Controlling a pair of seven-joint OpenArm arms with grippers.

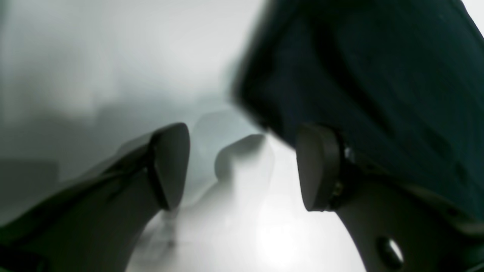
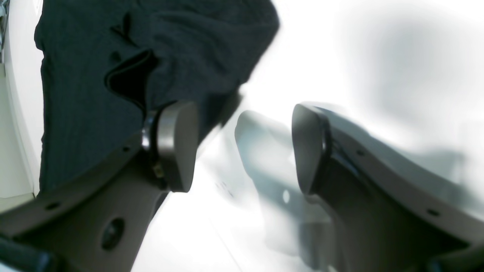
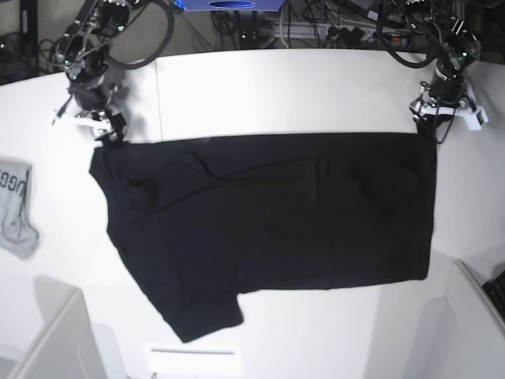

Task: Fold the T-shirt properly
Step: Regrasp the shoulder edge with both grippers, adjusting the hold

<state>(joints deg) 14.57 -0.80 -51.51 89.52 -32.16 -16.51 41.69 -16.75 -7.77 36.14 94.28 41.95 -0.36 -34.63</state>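
surface: white table point(image 3: 276, 87) | on it — black T-shirt point(image 3: 276, 213), grey garment point(image 3: 16, 207)

Left gripper point(image 1: 242, 166) jaws apart, empty; right gripper point(image 2: 244, 147) jaws apart, empty.

Both arms are black with looping black cables point(image 3: 162, 24). The fingers point(image 2: 177, 145) are dark grey with rounded pads and small screws.

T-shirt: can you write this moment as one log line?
T-shirt: flat on table | left claw: open | right claw: open
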